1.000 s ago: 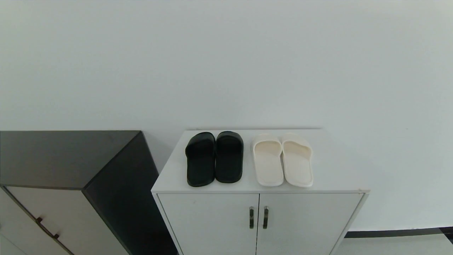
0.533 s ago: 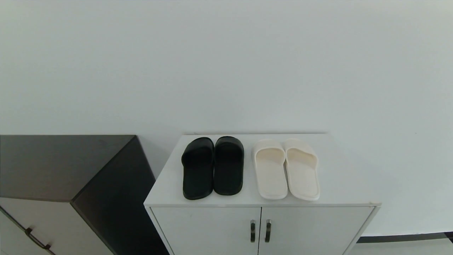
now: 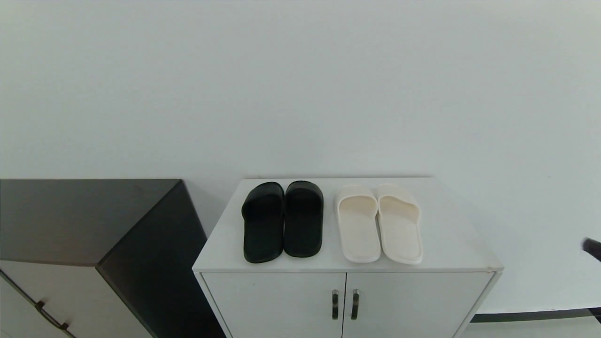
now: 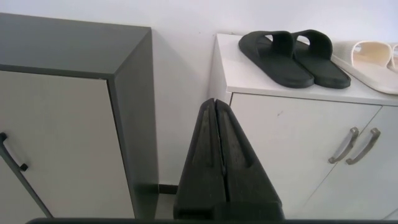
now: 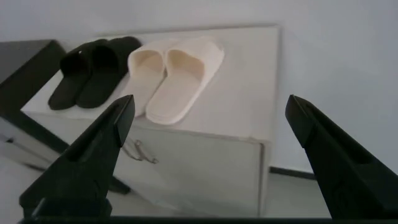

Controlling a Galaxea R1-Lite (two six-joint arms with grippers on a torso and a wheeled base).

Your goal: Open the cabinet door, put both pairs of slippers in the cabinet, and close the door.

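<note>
Left claw up close, its two fingers pressed flat together with nothing between them. Right claw is spread wide and holds nothing. Just ahead of the left claw's tip stands the white cabinet, both doors shut, the two handles upright side by side at the middle seam. Up on its top, beyond both claws, sit the slippers. The cream pair lies straight ahead of the right claw's gap, closer to it than the black pair. For the left claw it is the reverse, black pair first. Each pair sits sole-down, its two slippers touching, long axes running front to back: heels at the front edge, toes toward the wall. Off to the left claw's outer side, a dark cabinet.
</note>
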